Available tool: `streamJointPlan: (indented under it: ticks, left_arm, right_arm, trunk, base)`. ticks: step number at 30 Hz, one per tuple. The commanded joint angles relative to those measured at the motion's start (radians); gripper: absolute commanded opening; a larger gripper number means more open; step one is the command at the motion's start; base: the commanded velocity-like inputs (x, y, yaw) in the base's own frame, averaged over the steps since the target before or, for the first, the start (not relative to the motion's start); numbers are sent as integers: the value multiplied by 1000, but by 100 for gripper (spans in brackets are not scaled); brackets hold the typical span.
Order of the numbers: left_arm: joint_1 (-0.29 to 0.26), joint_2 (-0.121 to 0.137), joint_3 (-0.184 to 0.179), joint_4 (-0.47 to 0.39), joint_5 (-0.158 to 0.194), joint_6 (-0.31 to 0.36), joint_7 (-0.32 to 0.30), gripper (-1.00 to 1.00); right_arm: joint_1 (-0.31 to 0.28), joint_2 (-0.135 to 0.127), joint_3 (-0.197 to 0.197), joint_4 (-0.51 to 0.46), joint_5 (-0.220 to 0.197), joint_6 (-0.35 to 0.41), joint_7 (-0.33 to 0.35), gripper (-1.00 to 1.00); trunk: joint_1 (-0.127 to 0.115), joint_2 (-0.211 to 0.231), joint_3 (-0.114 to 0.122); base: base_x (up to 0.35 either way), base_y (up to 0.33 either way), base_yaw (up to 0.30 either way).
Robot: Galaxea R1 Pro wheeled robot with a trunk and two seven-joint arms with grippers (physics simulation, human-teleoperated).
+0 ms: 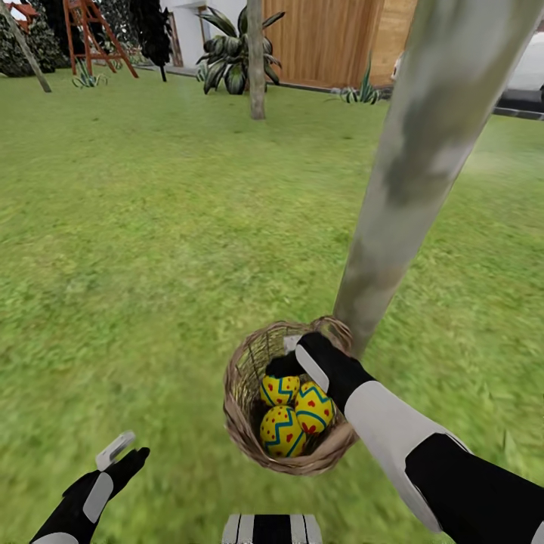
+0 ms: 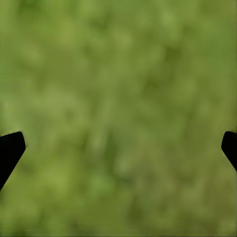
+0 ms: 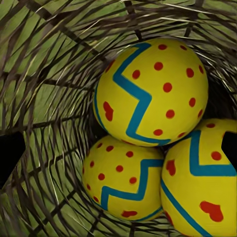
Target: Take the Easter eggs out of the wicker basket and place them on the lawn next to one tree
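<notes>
The wicker basket (image 1: 243, 378) stands on the lawn (image 1: 151, 249) right at the foot of the thick pale grey tree (image 1: 423, 174). All three yellow Easter eggs (image 1: 282, 432) lie inside it, packed together. My right gripper (image 1: 291, 353) dips into the basket's mouth from the tree side, just above the eggs. In the right wrist view the eggs (image 3: 150, 91) sit close ahead between wide-apart fingertips (image 3: 10, 153), and the gripper (image 3: 118, 148) is open, holding nothing. Low at the near left, my left gripper (image 1: 121, 455) hangs open over bare grass (image 2: 118, 74).
A thinner tree trunk (image 1: 257, 60) and a broad-leaved plant (image 1: 230, 53) stand at the far edge before the wooden fence (image 1: 325, 38). A red ladder frame (image 1: 91, 30) is at the far left. Wide grass stretches to the left of the basket.
</notes>
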Motion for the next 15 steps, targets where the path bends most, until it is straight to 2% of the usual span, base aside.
streamJointPlan:
  ticks: [1,10,15]
  left_arm:
    - [0,0,3,-2,10,7,0,100]
    - [0,0,3,-1,10,7,0,100]
    - [0,0,3,0,10,7,0,100]
  right_arm:
    - [-1,0,3,-1,-9,-1,-12,100]
    - [-1,0,3,-20,-8,-9,-30,100]
    - [-1,0,3,-22,-6,-43,-42,100]
  trunk:
    - [0,-1,-6]
    - [4,-3,-55]
    - [6,-4,-83]
  base:
    - [0,0,0]
    - [0,0,0]
    - [0,0,0]
